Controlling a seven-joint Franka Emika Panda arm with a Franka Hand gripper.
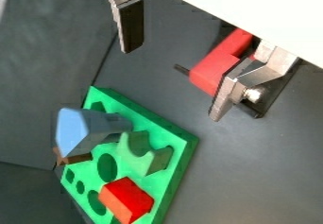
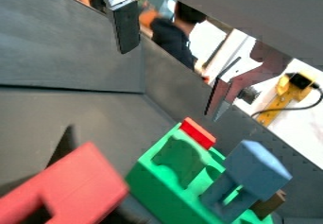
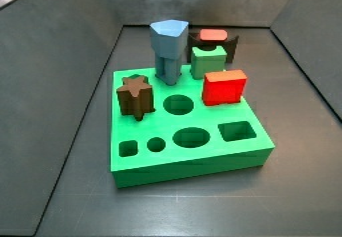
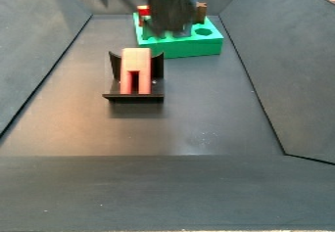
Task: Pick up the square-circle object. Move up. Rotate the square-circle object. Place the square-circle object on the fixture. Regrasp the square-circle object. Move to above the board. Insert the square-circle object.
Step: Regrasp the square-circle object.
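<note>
**Peg rests in the fixture, empty gripper poised over the floor between it and the board**

The square-circle object [image 4: 133,69] lies cradled between the two prongs of the fixture [image 4: 135,97], which stands on the dark floor well apart from the board [image 4: 183,40]. In a side view its long axis runs from the fixture's front plate back toward the board, lying flat rather than upright. In a wrist view the same peg [image 1: 221,60] shows with the fixture [image 1: 252,81] just beside one finger [image 1: 225,97], while the other finger [image 1: 127,22] hangs well off it.

The gripper [image 1: 177,62] holds nothing; its silver plates stand wide apart, with mostly bare floor between them. It sits above the floor between fixture and board, the board [image 1: 127,152] showing farther out in the wrist view.

Judging by this layout, the regrasp is the step in hand. The move turns on shifting the gripper sideways toward the fixture so that the peg comes between the plates, then closing across its short width, not along its length.
</note>
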